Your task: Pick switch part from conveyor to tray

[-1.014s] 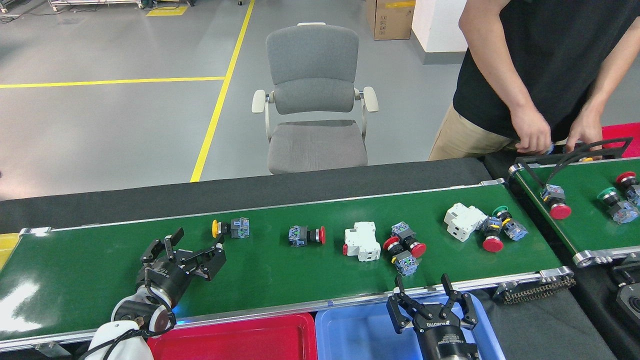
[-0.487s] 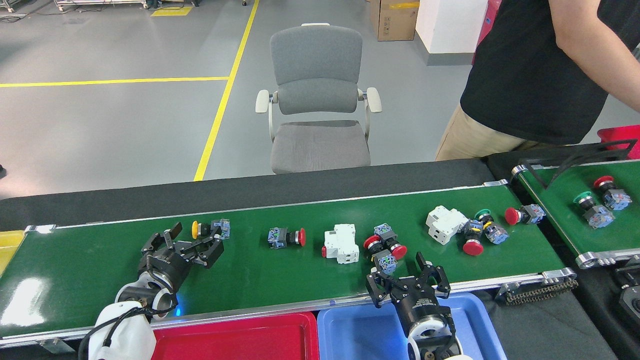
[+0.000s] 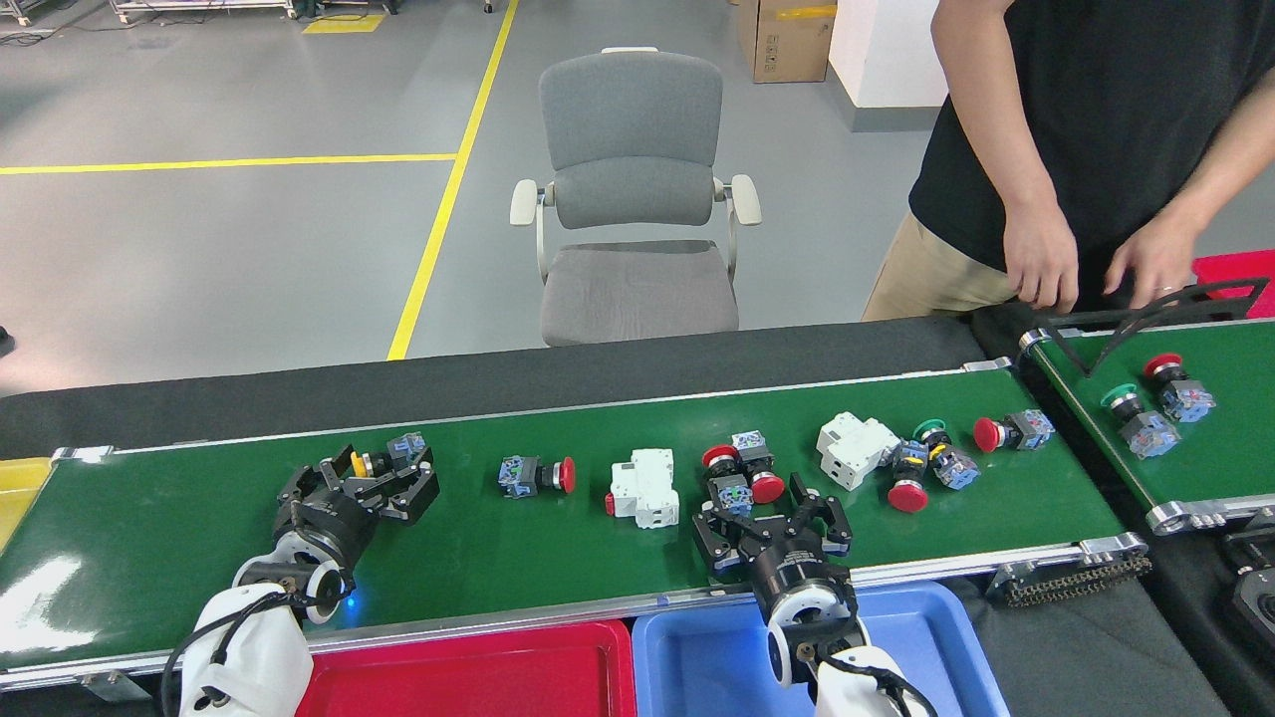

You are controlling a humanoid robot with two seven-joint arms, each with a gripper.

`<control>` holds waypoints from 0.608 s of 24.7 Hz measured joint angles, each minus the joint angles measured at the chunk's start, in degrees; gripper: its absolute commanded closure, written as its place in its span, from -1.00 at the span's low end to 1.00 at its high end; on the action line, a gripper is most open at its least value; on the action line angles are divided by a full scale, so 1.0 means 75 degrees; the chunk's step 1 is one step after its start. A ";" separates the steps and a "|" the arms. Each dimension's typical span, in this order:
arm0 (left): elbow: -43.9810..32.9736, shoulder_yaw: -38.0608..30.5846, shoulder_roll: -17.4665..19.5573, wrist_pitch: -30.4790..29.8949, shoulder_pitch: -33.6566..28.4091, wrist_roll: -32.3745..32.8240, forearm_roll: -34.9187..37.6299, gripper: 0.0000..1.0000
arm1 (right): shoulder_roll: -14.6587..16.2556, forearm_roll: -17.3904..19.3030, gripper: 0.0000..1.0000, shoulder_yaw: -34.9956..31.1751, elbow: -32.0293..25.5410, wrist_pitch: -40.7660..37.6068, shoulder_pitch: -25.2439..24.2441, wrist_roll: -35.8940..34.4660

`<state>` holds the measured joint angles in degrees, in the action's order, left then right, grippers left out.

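The long green conveyor [image 3: 199, 538] runs across the view from nine o'clock to three o'clock, carrying a row of switch parts. The left hand [image 3: 383, 476] hovers low over the belt at about eight o'clock, its fingers spread on either side of the yellow-capped switch part [image 3: 383, 458]; the part sits between them, but whether they touch it cannot be told. The right hand [image 3: 772, 518] reaches over the near rail at about five o'clock, fingers spread, its tips just beside a cluster of red-capped switch parts [image 3: 739, 476] at its twelve o'clock.

Between the two hands lie a single red-capped switch part [image 3: 538, 475] and a white breaker block [image 3: 642, 488]. Toward three o'clock sit a second white breaker block [image 3: 855, 450], a tangle of green and red buttons [image 3: 926, 468] and a lone red button [image 3: 1006, 432].

Below the conveyor's near rail, a red tray [image 3: 478, 677] and a blue tray [image 3: 707, 667] stand side by side. A person [image 3: 1096, 119] in a black shirt stands at two o'clock, both hands near the shorter belt [image 3: 1225, 448].
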<state>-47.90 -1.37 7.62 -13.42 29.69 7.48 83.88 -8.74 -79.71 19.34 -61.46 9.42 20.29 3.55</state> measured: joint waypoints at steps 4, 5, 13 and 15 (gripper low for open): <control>0.0297 -0.0003 -0.0014 0.0229 0.0113 -0.0029 0.0000 -0.49 | -0.0001 0.0022 0.51 0.0348 0.0054 0.0103 0.0027 0.0015; 0.0304 -0.0008 -0.0023 0.0253 0.0114 -0.0044 -0.0001 -0.17 | -0.0001 0.0029 0.69 0.0370 0.0055 0.0124 0.0031 0.0009; 0.0236 -0.0010 -0.0021 -0.0027 -0.0181 -0.0846 -0.0045 0.92 | 0.0023 0.0060 0.88 0.0376 -0.0107 -0.0178 0.0037 -0.0207; -0.0048 -0.0010 -0.0023 -0.0383 -0.0376 -0.0931 -0.0044 0.93 | 0.0033 0.0061 0.91 0.0378 -0.0245 -0.0268 0.0021 -0.0231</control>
<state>-48.26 -1.45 7.44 -16.29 26.87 0.50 83.55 -8.50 -79.25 22.18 -63.30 7.41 20.45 1.82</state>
